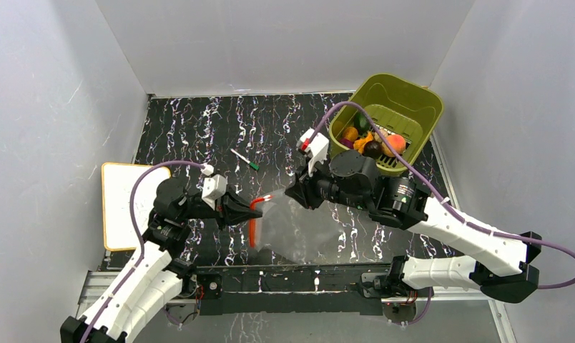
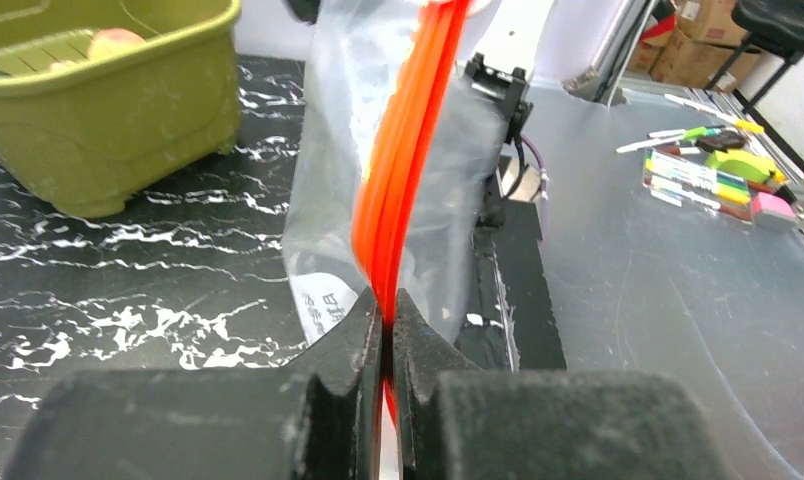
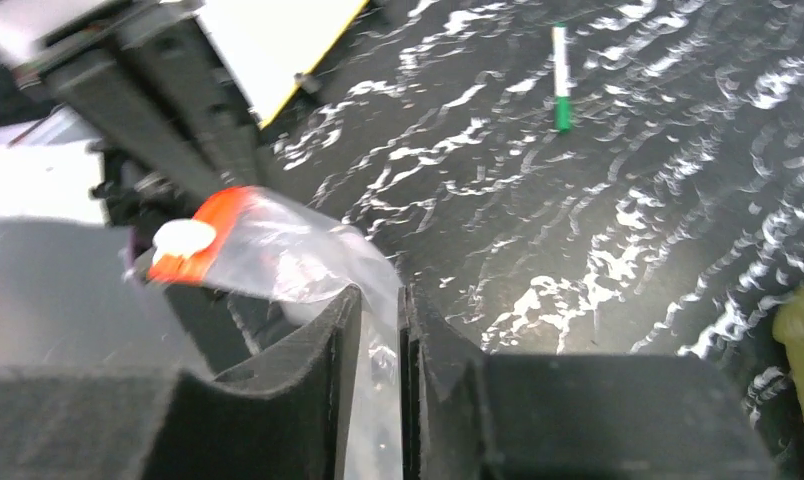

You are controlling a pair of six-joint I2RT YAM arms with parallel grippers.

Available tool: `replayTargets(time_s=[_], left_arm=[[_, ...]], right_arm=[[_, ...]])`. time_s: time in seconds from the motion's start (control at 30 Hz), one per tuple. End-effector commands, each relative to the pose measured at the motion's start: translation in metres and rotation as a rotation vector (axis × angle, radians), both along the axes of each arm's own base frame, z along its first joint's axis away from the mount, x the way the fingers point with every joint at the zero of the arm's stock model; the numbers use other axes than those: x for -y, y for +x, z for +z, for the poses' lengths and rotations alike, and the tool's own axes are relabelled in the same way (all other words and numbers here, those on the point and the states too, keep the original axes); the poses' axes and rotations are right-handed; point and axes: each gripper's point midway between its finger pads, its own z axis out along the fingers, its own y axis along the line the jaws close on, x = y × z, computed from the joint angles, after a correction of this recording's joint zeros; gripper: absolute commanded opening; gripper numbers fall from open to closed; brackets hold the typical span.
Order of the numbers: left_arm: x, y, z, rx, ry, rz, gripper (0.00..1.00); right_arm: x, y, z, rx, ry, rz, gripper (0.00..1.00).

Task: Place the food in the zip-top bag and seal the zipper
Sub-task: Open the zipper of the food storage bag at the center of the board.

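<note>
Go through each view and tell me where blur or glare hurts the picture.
Top external: sharp, but sheen on the zip-top bag blends it into the marbled table. Left wrist: the left gripper is dark and soft up close; the zipper reads clearly. Right wrist: soft all over, the pen smeared, the right gripper out of focus.

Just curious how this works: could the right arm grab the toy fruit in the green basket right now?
Probably not yet: the right gripper is slightly open around the zip-top bag and must let go first. Otherwise the food in the basket lies close beside that arm, nothing between.
</note>
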Motion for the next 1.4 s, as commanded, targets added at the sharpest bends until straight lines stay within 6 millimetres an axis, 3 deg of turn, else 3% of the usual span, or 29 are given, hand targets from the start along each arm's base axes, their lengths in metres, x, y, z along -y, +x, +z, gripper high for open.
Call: replayTargets(time_s=[0.0,0.1,0.3,0.47,0.73,0.93,1.17,1.37], left_arm=[[-0.001,0.005,0.025,0.028,-0.07,0.077,0.0],[-0.003,0.016,0.033,-0.034,-0.1,0.164,0.0],[-0.007,0.042,0.036,-0.231,-0.122,0.342,0.0],[-0.016,0.071,0.033,-0.443,-0.131,0.536,0.0],[-0.015,0.084,0.028,-0.626,-0.129,0.612,0.0],[-0.024,0.09,0.013,-0.645,-0.091,0.693,0.0],[-0.029,0.096,0.018,-0.693,-0.117,0.756,0.0],[-0.029,0.1,0.02,-0.839,-0.141,0.797,0.0]], right_arm=[[0.025,0.044,0.024,0.014,0.086,-0.355,0.26],[0.026,0.045,0.029,-0.035,0.146,-0.405,0.41],[0.037,0.047,0.043,-0.096,0.281,-0.5,0.54],[0.015,0.041,0.03,-0.156,0.266,-0.434,0.55],[-0.027,0.033,0.015,-0.246,0.248,-0.314,0.55],[-0.025,0.04,0.033,-0.216,0.259,-0.342,0.59],[-0.024,0.033,0.063,-0.183,0.368,-0.29,0.63],[-0.043,0.031,0.032,-0.229,0.304,-0.246,0.59]])
